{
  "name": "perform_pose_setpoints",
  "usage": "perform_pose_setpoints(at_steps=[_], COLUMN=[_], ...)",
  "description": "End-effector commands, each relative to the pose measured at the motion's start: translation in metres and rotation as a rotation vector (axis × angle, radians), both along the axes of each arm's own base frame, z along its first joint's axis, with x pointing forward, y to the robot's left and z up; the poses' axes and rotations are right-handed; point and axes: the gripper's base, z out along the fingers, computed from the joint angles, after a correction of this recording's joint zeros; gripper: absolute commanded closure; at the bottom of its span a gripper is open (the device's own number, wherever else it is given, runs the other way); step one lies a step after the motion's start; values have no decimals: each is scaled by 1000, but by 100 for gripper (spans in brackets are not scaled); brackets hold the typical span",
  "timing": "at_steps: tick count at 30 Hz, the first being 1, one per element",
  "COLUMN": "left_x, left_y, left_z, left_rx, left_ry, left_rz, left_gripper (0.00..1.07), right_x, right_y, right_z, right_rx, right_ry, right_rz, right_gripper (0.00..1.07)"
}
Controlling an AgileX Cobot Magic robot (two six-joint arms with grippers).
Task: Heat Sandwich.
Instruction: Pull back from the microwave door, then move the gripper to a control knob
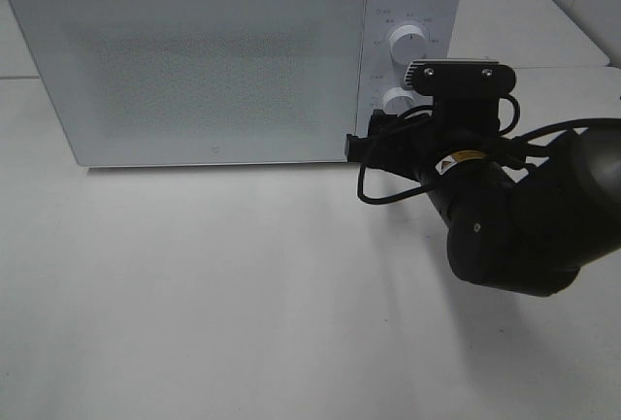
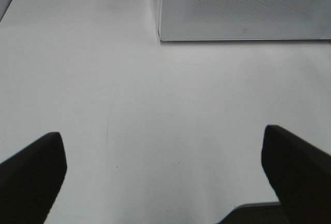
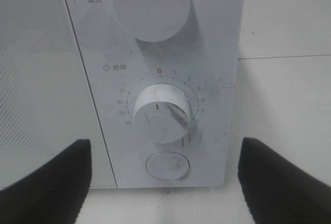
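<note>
our right gripper (image 3: 165, 149) stands spread, holding nothing, its two fingers either side of the timer knob (image 3: 161, 113) but short of it, not touching. we judge it is lined up that way so that the fingers can close round the knob and turn it. the knob's mark seems to point up at the zero, so as far as we can tell no time is set yet. just under the knob sits a round button (image 3: 167, 165), most likely the door release, and above it the power knob (image 3: 150, 1), which the gripper is not squared up to.

our left gripper (image 2: 163, 133) is spread as wide as it goes and empty, hanging over bare table (image 2: 129, 105), well apart from the microwave (image 1: 194, 61) and near its left corner. we take it as parked out of the way, since the panel is on the right arm's side.

the door (image 1: 184, 71) is shut flush. the sandwich shows in none of the views: not on the table, not in either gripper. the speckled door hides whatever is behind it, so we cannot see it, but with the door shut and the gripper at the timer we judge it is inside, waiting to be heated.
</note>
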Motion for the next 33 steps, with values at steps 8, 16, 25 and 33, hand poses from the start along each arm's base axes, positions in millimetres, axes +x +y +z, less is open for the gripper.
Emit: perform_pose_setpoints(at_steps=[8,16,25,33], left_x=[-2,-2,-2,-2], left_y=[-1,-1,-1,-1], left_z=[0,0,0,0], left_rx=[-7,-7,-7,-7], left_ry=[-27,-27,-27,-27], left_rz=[-3,-3,-3,-3], left_gripper=[10,10,10,10], right_x=[32,52,54,49], right_y=[1,4,3,1], right_z=[-9,-15,-14,-4], right_rx=[-10,-3,-7,1], right_ry=[-3,-5,-13,-34], right_rz=[8,11,3,5], right_gripper=[31,31,31,31])
